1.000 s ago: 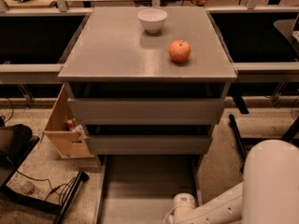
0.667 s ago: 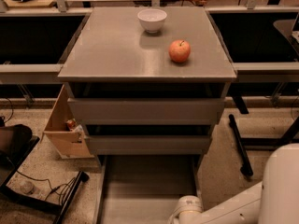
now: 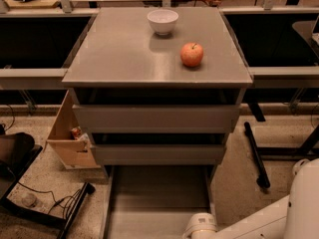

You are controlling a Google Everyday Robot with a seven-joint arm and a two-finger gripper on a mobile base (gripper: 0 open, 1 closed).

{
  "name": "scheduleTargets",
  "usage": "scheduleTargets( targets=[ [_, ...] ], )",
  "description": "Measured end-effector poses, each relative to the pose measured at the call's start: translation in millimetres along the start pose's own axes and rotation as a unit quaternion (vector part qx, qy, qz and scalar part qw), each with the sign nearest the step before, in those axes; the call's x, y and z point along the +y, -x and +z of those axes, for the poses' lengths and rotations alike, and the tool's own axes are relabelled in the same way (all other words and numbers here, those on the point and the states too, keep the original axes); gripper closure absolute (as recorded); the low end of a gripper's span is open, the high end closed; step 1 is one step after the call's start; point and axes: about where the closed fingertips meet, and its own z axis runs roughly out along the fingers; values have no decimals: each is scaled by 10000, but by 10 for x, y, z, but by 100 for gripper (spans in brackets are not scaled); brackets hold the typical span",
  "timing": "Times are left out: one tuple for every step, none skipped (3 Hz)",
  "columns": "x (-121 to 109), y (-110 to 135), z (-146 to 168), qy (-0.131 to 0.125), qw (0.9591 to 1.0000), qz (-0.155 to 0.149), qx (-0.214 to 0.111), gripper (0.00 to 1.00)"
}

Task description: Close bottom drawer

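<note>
- Jutting toward the camera beneath the two upper drawer fronts [image 3: 157, 117], the bottom drawer [image 3: 159, 198] stands pulled out: a shallow, smooth grey tray that needs a push inward.
- The white, rounded arm joint sits at the bottom edge by the drawer's front right, probably placed to push; claw clenched or released, I cannot tell.
- A glossy apple [image 3: 192, 54] and a white bowl [image 3: 162, 21] rest apart on the matte grey desk [image 3: 114, 54].

Grey cabinet top [image 3: 119, 54] with white bowl [image 3: 162, 21] and, probably, an apple [image 3: 192, 54].

Long shallow grey bottom drawer [image 3: 159, 195], wide open under cabinet
</note>
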Motion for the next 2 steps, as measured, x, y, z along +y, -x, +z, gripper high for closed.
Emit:
scheduleTargets(
  targets=[
    [26, 85, 157, 67, 9999, -34, -108, 85],
    [76, 202, 433, 102, 9995, -63, -306, 100]
  ],
)
